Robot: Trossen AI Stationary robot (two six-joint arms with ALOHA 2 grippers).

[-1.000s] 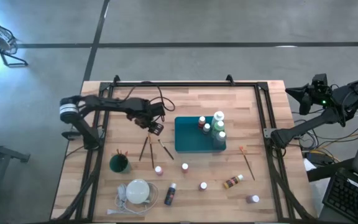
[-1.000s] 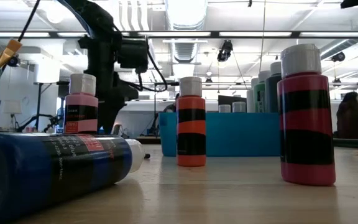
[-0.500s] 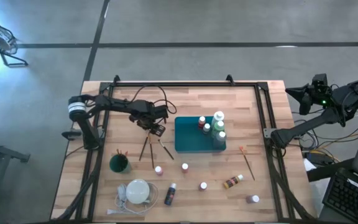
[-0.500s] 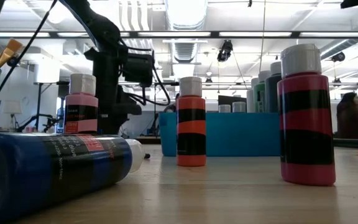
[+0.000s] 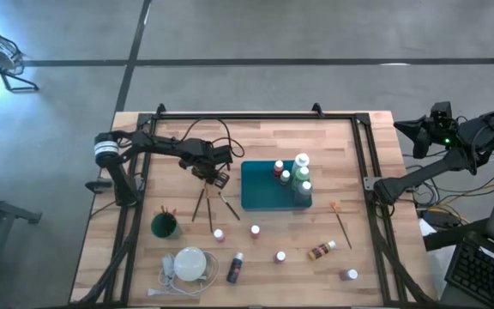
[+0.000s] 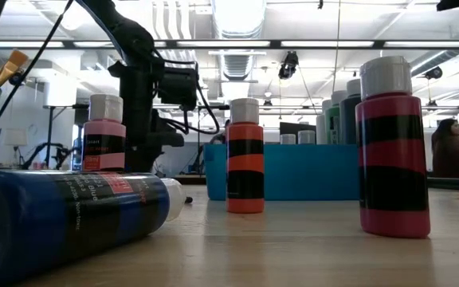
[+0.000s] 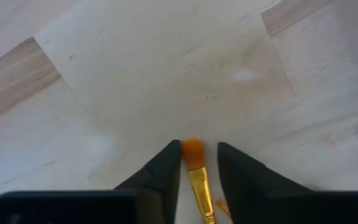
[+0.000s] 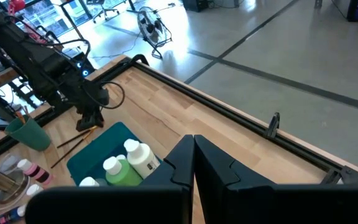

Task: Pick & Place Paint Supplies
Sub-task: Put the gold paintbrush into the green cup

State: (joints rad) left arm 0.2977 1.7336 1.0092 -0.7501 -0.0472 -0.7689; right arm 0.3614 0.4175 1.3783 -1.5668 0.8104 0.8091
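Left gripper point(image 5: 219, 179) is sitting low over the desk point(image 5: 187, 137), just left of the teal tray point(image 5: 260, 199), at the top end of the loose brushes point(image 5: 202, 206). Its jaws are standing narrow around an orange-bristled brush point(image 7: 197, 177) with a gold ferrule; fingers point(image 7: 163, 171) are flanking the ferrule on both sides, cannot tell if they're actually pinching it. Bristle tip is poking just past the fingertips.

Right gripper point(image 8: 194, 163) is parking off the desk's right edge, well apart from everything, jaws closed flat together.

Room: the rear strip of the desk is lying bare, light wood planks with visible seams. A black rail frame point(image 5: 256, 116) is running along the back and down both sides. Front half is crowded.

Supplies:
- Tray is holding a cluster of white-capped bottles point(image 5: 297, 178) at its right end, green and red among them; tray's left half is showing bare teal.
- Green cup point(image 5: 164, 226) front-left with orange brush bristles sticking up.
- Small capped bottles standing spread along the front: pink point(image 5: 219, 233), another point(image 5: 255, 231), one point(image 5: 280, 256), one point(image 5: 349, 275) far right.
- Dark blue bottle point(image 5: 234, 268) lying on its side, brown one point(image 5: 321, 251) lying too.
- Thin orange-tipped brush point(image 5: 341, 223) lying right of the tray.
- White round disc point(image 5: 190, 263) with cord at front-left.

Bottles are looking like smooth plastic cylinders with ribbed white caps and banded labels; the low view is showing the red point(image 6: 391, 147) and orange point(image 6: 245, 156) ones upright.
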